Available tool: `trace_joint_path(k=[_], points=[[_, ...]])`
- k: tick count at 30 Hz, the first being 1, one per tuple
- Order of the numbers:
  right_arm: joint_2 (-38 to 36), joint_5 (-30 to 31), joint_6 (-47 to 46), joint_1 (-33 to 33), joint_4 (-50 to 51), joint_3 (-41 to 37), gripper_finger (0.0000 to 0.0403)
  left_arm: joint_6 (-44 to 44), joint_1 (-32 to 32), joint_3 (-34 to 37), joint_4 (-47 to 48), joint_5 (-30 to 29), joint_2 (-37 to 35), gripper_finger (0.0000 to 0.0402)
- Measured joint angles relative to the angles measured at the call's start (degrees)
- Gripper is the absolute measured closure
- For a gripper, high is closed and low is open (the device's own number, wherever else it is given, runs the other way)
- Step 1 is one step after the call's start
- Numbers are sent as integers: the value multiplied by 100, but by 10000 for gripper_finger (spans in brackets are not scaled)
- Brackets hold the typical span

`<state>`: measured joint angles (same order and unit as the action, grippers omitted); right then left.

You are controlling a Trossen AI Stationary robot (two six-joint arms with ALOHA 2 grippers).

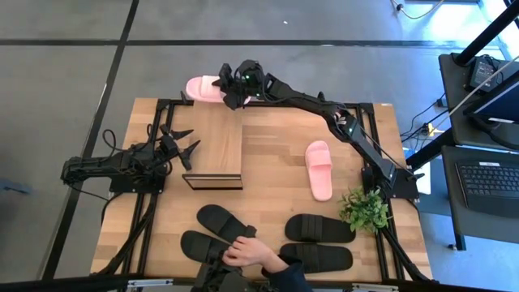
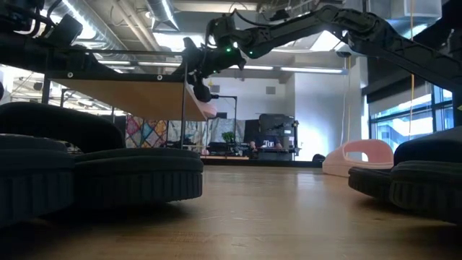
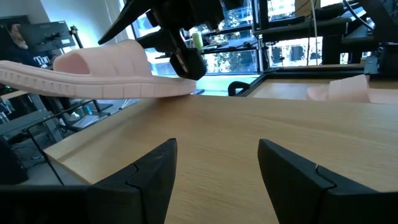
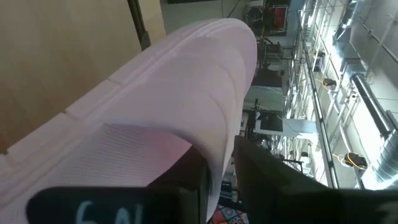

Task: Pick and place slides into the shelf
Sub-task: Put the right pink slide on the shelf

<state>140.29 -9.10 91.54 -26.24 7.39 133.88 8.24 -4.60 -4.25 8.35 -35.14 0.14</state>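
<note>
Even, bright overhead light in high view, soft shadows on table (image 1: 276, 154). Low view: ceiling lights + window (image 2: 404, 119) glare — near black slides (image 2: 108, 170) dark, blurred. Wrist views: backlit by windows, pink slide (image 4: 174, 118) close & soft, bkgd washed out.

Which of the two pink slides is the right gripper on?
The pink slide at the shelf's far edge, under the right gripper. The other pink slide lies alone on the table, untouched.
</note>
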Motion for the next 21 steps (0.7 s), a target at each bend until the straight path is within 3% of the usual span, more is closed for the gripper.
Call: trace_joint_path(k=[10,21], points=[[2,30,-281,2,69,4,328,-10,0,0,1,2,0,185],[4,507,-228,30,66,4,328,-10,0,2,1,2,0,185]])
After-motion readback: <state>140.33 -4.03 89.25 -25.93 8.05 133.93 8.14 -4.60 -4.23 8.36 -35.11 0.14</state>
